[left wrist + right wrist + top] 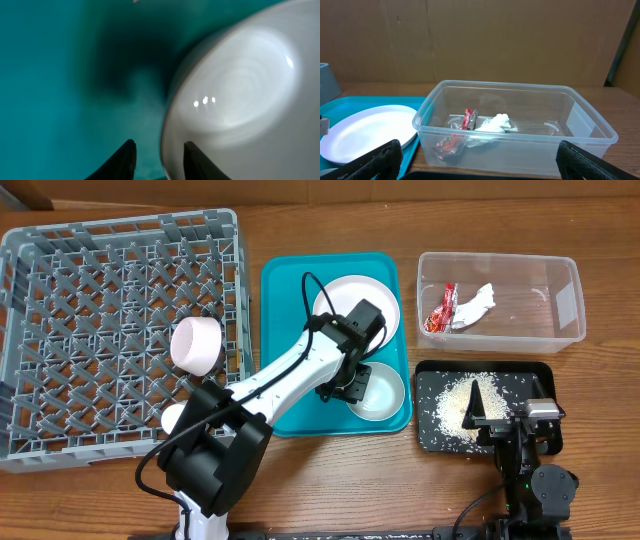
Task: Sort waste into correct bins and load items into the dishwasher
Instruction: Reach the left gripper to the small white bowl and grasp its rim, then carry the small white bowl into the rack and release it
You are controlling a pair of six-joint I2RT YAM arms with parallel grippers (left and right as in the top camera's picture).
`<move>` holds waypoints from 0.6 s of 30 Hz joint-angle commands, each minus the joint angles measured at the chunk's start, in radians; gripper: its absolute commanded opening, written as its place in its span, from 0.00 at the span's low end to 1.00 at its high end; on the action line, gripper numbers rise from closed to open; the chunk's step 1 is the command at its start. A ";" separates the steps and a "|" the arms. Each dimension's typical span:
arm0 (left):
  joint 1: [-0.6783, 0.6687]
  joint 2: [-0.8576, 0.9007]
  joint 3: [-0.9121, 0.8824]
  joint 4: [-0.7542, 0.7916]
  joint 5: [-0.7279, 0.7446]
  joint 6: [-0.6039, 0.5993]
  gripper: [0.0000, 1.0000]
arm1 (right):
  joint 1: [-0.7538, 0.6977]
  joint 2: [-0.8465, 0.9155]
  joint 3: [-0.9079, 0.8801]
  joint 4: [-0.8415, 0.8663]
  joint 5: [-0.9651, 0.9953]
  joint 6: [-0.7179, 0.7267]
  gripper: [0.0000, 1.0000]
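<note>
Left arm [290, 370] stretched forward and rightward, left gripper [159, 159] tipped downward, fingers slightly parted, right arm [530, 470] folded near its base, right gripper [479, 152] spread wide

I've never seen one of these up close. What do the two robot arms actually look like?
The left arm has chunky black joints joined by a smooth white link, with a thin black cable looping near its wrist. The right arm looks black apart from a small silver-grey block. Both end in black jaws tapering to points. No markings are readable.
</note>
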 commanded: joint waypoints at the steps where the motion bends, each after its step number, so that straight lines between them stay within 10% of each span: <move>1: 0.010 0.006 -0.040 0.040 0.007 -0.019 0.20 | -0.005 -0.012 -0.011 0.004 0.008 -0.005 1.00; 4: 0.010 0.006 -0.032 0.036 0.005 -0.018 0.04 | -0.005 -0.012 -0.011 0.004 0.008 -0.004 1.00; 9: 0.013 -0.009 0.047 -0.074 -0.098 -0.019 0.04 | -0.005 -0.012 -0.011 0.004 0.008 -0.004 1.00; 18: 0.098 -0.101 0.386 -0.716 -0.743 -0.306 0.05 | -0.005 -0.012 -0.011 0.004 0.008 -0.004 1.00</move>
